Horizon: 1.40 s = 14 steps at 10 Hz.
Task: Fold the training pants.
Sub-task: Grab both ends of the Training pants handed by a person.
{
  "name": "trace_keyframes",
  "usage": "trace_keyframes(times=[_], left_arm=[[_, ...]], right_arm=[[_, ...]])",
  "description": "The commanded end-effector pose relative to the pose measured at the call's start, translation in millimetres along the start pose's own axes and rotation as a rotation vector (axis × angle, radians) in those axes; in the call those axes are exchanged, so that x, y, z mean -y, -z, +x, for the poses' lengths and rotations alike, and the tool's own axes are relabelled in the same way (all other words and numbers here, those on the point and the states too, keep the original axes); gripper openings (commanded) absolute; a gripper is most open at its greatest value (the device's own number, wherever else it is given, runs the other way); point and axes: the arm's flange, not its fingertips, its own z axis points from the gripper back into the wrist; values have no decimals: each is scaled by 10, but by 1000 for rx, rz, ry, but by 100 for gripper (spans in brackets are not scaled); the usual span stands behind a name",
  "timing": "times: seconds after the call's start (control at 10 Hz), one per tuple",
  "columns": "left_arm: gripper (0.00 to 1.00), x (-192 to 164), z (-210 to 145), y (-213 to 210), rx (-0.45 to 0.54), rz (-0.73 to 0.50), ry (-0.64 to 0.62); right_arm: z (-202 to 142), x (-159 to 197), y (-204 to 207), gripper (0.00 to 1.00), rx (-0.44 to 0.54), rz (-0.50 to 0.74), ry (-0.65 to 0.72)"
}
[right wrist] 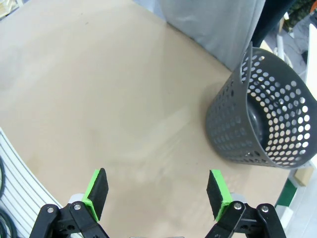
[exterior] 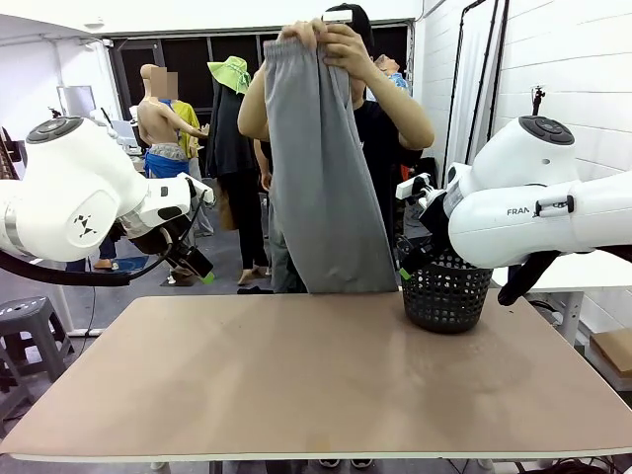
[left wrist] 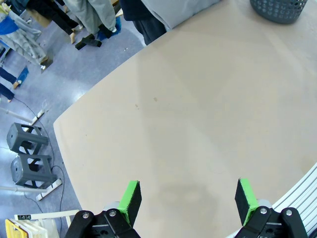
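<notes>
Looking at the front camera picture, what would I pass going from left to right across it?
left arm → training pants, held up by a person → black mesh basket → right arm

The training pants (exterior: 321, 168) hide the chest of the person (exterior: 400, 117); the top edge cuts off the basket (left wrist: 277, 12) in the left wrist view.

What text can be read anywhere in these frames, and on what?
"FRAN": on the white housing of the right arm; the rest of the word is hidden.
A small label near the floor in the left wrist view: too small to read.
No print visible on the training pants or the basket.
</notes>
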Motion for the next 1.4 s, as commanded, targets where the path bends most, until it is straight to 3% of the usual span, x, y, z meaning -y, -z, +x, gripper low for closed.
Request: trace_keyframes(times=[0.0,1.3], left_arm=[[100,-10,8,-6,11,-4,-3],[100,-10,8,-6,11,-4,-3]], right_arm=[[2,6,5,100,3,0,1],[2,6,5,100,3,0,1]])
